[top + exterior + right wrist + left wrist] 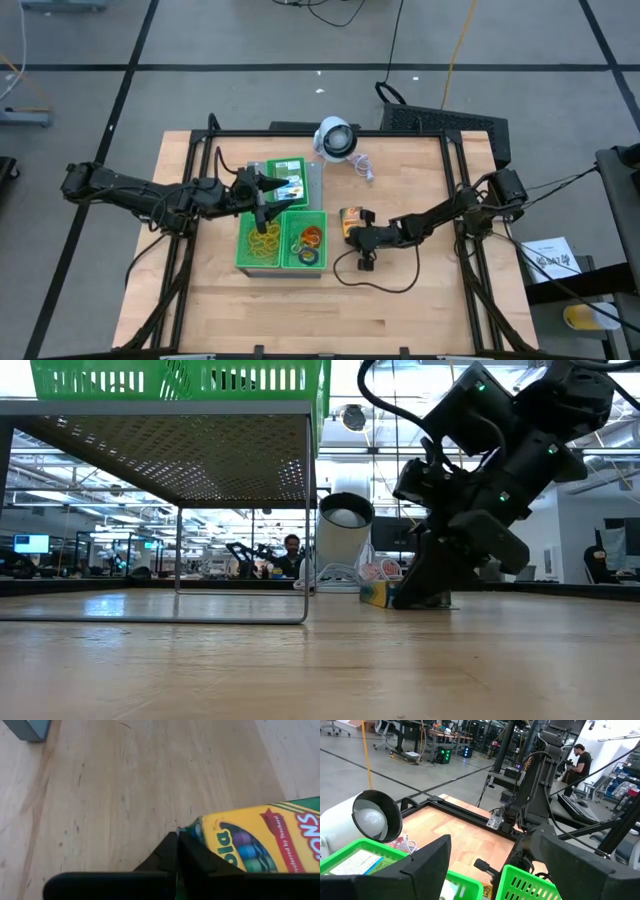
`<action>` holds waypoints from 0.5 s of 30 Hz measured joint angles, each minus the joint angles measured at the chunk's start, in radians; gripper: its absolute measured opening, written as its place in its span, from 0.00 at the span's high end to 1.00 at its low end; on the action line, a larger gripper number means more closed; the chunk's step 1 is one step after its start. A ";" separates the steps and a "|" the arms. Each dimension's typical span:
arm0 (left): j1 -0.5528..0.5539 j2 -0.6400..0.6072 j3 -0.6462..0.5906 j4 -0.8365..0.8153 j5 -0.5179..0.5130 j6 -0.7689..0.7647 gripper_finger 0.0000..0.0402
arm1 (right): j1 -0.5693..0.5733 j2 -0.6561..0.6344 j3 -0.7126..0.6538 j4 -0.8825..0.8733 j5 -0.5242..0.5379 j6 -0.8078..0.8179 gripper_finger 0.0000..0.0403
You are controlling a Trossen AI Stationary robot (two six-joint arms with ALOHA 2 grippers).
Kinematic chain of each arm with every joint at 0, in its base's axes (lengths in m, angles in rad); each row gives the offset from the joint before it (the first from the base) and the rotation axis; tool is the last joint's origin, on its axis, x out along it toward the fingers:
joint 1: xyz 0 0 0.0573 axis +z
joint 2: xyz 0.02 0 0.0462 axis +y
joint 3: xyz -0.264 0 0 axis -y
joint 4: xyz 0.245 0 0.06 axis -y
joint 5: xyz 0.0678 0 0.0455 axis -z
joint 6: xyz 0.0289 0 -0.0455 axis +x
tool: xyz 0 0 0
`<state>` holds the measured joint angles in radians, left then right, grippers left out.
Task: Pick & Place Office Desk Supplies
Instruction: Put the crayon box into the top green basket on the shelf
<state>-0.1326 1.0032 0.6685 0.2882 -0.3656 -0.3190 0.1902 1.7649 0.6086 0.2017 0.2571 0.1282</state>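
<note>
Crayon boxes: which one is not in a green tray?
The crayon box lying on the bare table, right of the trays, at the right gripper, whose fingers are shut beside it. The other visible crayon box sits inside the green tray.

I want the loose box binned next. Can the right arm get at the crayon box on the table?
Probably yes: the right gripper, shut, already sits beside the crayon box, with nothing between them.

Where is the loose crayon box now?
High view: the crayon box lies on the table right of the green trays, at the right gripper, its jaws shut beside it.
</note>
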 joint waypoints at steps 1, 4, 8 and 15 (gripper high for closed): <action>0.000 0.000 0.000 0.000 0.000 0.000 0.23 | 0.000 0.000 0.000 -0.001 0.001 -0.001 0.98; 0.000 0.000 0.000 0.000 0.000 0.000 0.23 | 0.001 0.000 -0.001 0.004 0.002 -0.008 1.00; 0.000 0.000 0.000 0.000 0.000 0.000 0.23 | 0.022 -0.045 -0.001 0.044 0.007 -0.022 1.00; 0.000 0.000 0.000 0.000 -0.001 0.000 0.23 | 0.064 -0.253 -0.008 0.083 0.085 -0.098 1.00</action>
<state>-0.1322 1.0031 0.6685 0.2880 -0.3664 -0.3193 0.2538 1.5120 0.6006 0.2845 0.3420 0.0302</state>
